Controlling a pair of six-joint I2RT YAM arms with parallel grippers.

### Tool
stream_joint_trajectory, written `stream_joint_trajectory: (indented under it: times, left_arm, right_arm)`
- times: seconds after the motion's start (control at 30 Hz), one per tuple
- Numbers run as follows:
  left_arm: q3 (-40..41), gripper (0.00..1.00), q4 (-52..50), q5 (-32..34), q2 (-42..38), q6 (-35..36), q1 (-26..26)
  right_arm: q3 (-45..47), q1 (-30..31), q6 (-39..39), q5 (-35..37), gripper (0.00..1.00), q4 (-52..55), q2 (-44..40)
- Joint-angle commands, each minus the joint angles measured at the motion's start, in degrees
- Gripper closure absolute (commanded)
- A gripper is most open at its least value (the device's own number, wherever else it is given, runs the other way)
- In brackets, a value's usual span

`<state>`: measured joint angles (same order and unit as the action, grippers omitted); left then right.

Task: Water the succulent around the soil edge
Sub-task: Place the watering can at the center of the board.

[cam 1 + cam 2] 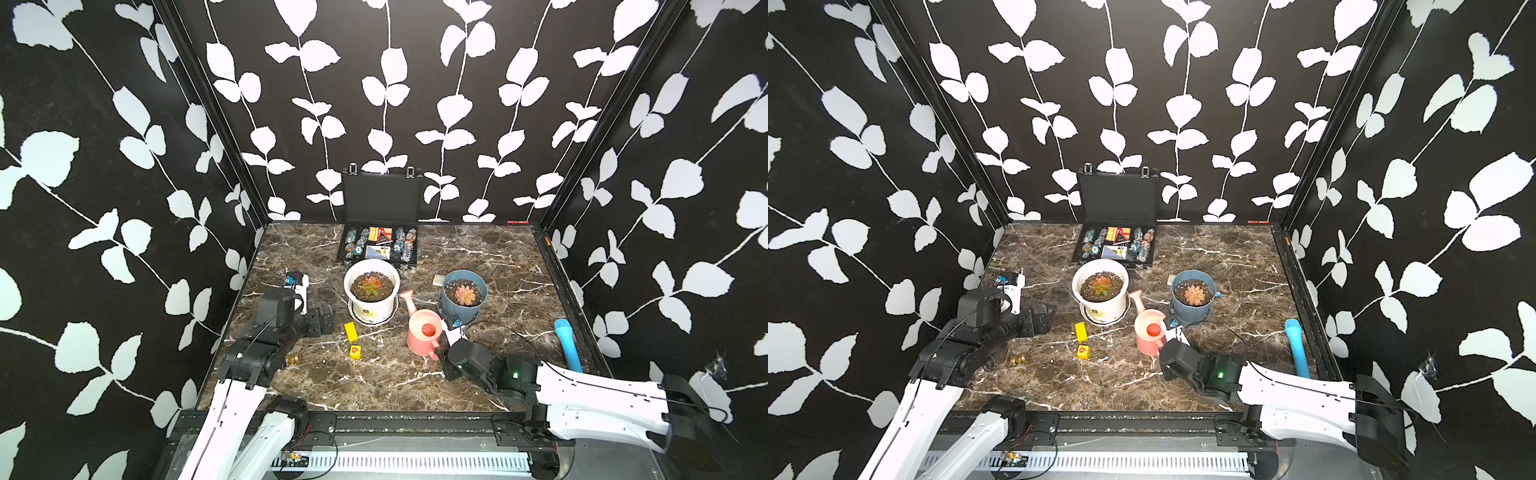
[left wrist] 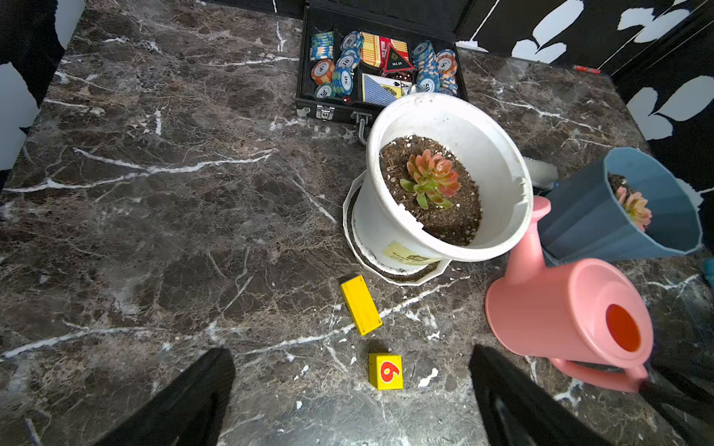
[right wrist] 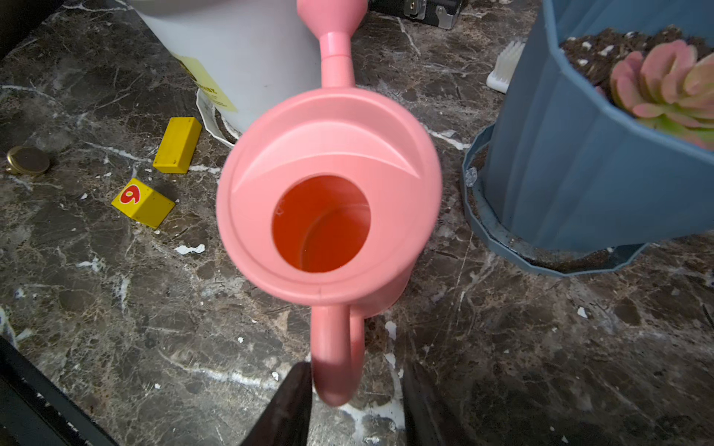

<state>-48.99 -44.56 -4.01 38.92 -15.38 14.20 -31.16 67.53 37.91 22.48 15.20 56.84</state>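
Right wrist: I'm watching right gripper [image 3: 357,367] fingers [image 3: 291,401] straddling the watering can [image 3: 328,135] handle [image 3: 336,347], spread, gap beside one; left gripper [image 2: 349,349] gaping wide.

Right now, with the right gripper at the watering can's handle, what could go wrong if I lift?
1. The right gripper straddles the handle with a gap on one side; the watering can may slip or tip.
2. The spout sits close to the white pot, and the blue-grey pot crowds the other side; a swing could knock either.
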Motion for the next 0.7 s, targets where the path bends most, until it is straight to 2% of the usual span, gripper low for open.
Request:
stream_joint_trajectory:
  times: [0.0, 0.2, 0.37, 0.43, 0.5, 0.57, 0.67]
  left_arm:
    - [0.65, 0.01, 1.11, -0.12, -0.59, 0.43, -0.30]
    - [0.42, 0.01, 1.13, -0.38, -1.73, 0.75, -0.25]
    - [0.91, 0.01, 2.35, 0.98, -6.59, 0.54, -0.27]
    - [0.89, 0.01, 2.59, 2.82, -8.08, 0.28, -0.29]
    - [0.77, 0.01, 3.24, 4.03, -9.35, -0.04, -0.30]
    - [-0.16, 0.01, 3.90, 4.69, -9.94, -0.30, -0.31]
    - [-3.49, 0.01, 5.21, 6.07, -8.66, -0.96, -0.26]
  right_arm:
    - [0.56, 0.42, -0.42, 0.34, 0.58, -1.58, -0.94]
    - [-0.57, 0.46, -2.28, 0.52, 0.58, -1.29, -1.75]
    - [-5.66, 0.41, -8.81, 4.90, 0.54, 2.71, -6.73]
    - [-8.94, 0.35, -12.95, 9.37, 0.50, 3.81, -8.62]
    - [-13.18, 0.04, -16.61, 16.87, 0.39, 5.69, -9.40]
    - [-17.64, -1.98, -20.01, 22.52, 0.31, 6.65, -9.00]
    - [-23.17, -10.81, -22.69, 19.48, 0.27, 6.88, -7.18]
